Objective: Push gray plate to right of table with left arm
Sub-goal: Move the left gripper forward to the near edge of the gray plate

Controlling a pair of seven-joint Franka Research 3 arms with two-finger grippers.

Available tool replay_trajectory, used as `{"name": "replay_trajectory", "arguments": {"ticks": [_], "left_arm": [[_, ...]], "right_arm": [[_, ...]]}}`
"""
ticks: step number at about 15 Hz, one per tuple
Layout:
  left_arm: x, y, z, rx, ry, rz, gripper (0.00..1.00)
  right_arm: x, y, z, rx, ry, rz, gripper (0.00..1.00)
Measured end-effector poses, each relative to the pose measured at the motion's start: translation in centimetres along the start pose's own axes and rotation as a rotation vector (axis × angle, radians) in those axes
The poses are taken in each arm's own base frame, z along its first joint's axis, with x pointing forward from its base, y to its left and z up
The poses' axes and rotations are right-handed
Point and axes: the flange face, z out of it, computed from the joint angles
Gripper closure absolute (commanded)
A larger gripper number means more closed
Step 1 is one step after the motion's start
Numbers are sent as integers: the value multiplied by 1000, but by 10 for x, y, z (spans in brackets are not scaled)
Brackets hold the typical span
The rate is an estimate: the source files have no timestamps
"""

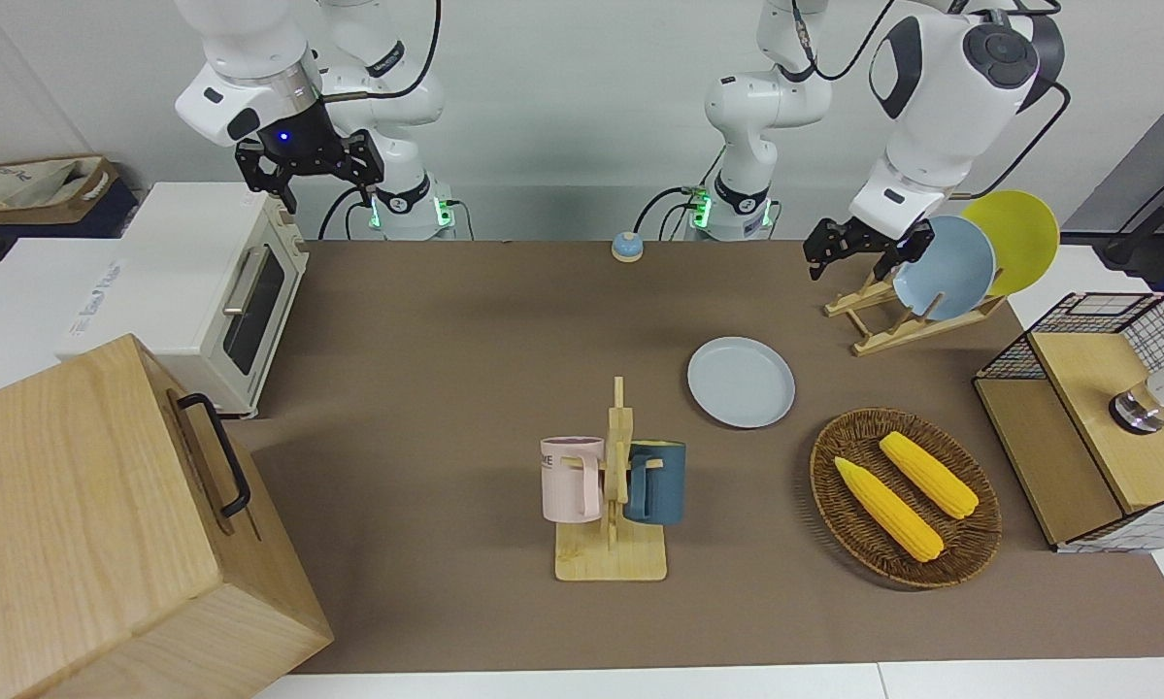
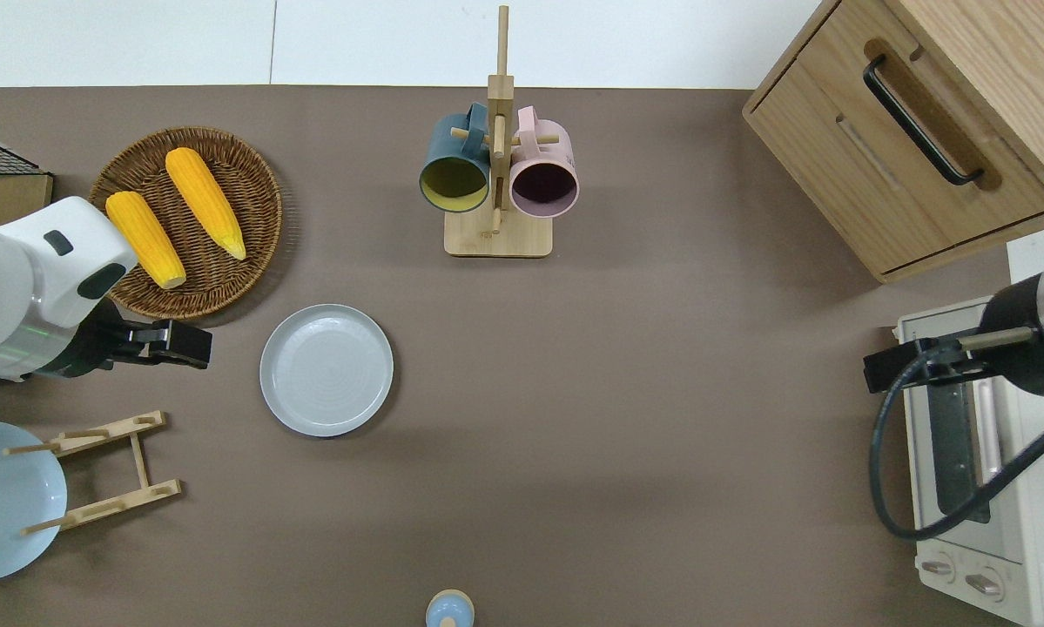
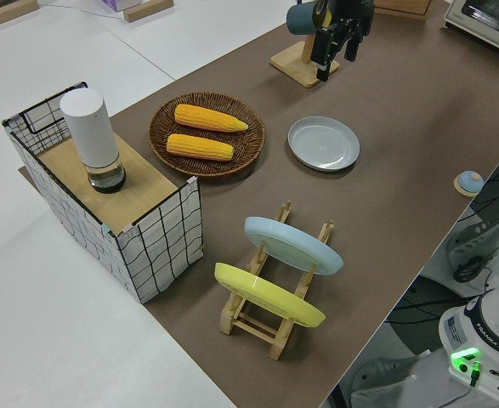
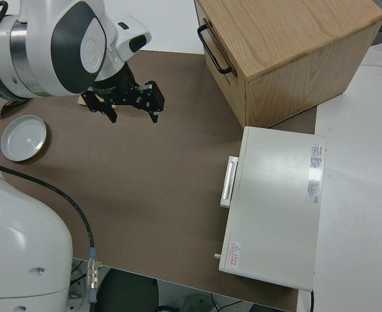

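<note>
The gray plate [image 1: 741, 382] [image 2: 326, 369] [image 3: 323, 143] [image 4: 23, 138] lies flat on the brown table [image 1: 465, 388] [image 2: 643, 418], between the mug rack and the plate rack. My left gripper [image 1: 848, 262] [image 2: 192, 344] [image 3: 336, 55] hangs open in the air with nothing in it. It is over the bare table beside the plate, toward the left arm's end, between the wicker basket and the plate rack, and it does not touch the plate. My right gripper [image 1: 324, 189] [image 4: 131, 114] is open and parked.
A mug rack [image 2: 497, 174] with a pink and a dark blue mug stands farther from the robots than the plate. A wicker basket [image 2: 252, 187] holds two corn cobs. A plate rack [image 1: 907, 325] carries a sky-blue and a yellow plate. Toaster oven [image 1: 208, 291], wooden cabinet [image 1: 106, 524], wire crate [image 1: 1096, 427], small bell [image 1: 626, 247].
</note>
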Motion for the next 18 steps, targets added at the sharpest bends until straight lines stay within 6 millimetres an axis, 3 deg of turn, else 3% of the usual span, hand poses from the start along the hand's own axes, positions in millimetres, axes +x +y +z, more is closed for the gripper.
{"name": "replay_trajectory", "arguments": {"ticks": [18], "left_arm": [[5, 0, 113, -1, 81, -8, 7]], "right_arm": [[0, 0, 0, 0, 0, 0, 17]]}}
